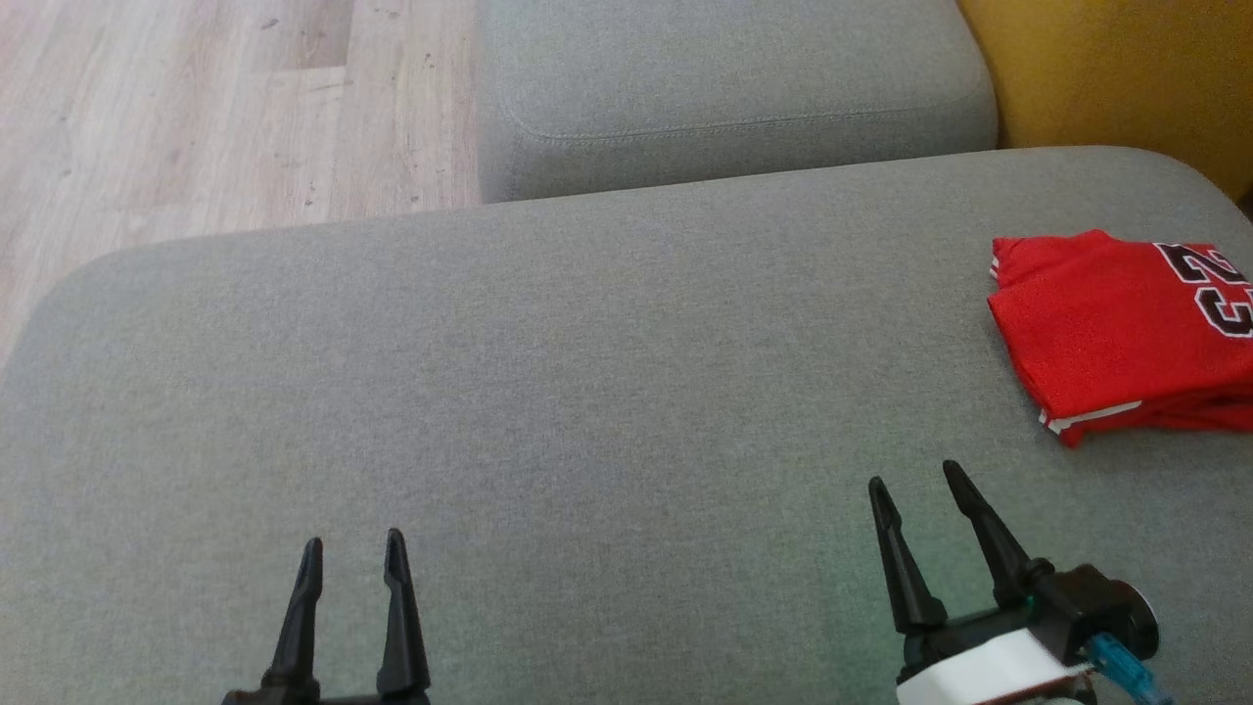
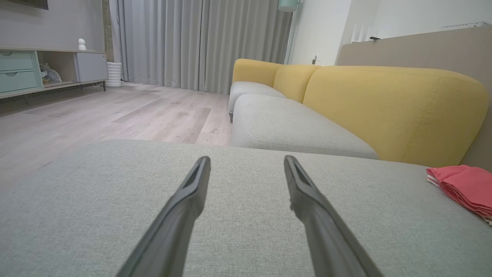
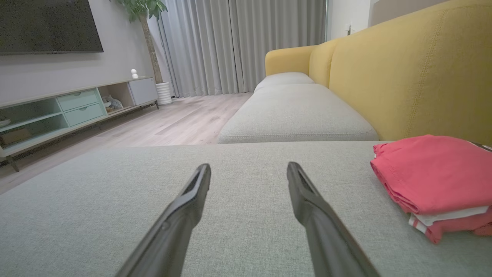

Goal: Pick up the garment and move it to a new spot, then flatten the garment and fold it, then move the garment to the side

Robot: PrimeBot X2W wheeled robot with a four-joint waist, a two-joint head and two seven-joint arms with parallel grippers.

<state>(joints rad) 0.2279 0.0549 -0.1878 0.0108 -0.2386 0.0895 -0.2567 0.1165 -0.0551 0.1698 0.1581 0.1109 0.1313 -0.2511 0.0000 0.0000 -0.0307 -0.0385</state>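
A red garment with black-and-white numerals lies folded in a compact stack at the right edge of the grey sofa seat. It appears as a red bundle at the right of the right wrist view and as a red bundle at the far right of the left wrist view. My right gripper is open, low over the seat, a short way in front of and left of the garment. My left gripper is open near the lower left, far from the garment. Both hold nothing.
A second grey seat cushion lies beyond the one I work over. The yellow sofa back rises at the right. Wooden floor lies to the far left. A TV cabinet stands across the room.
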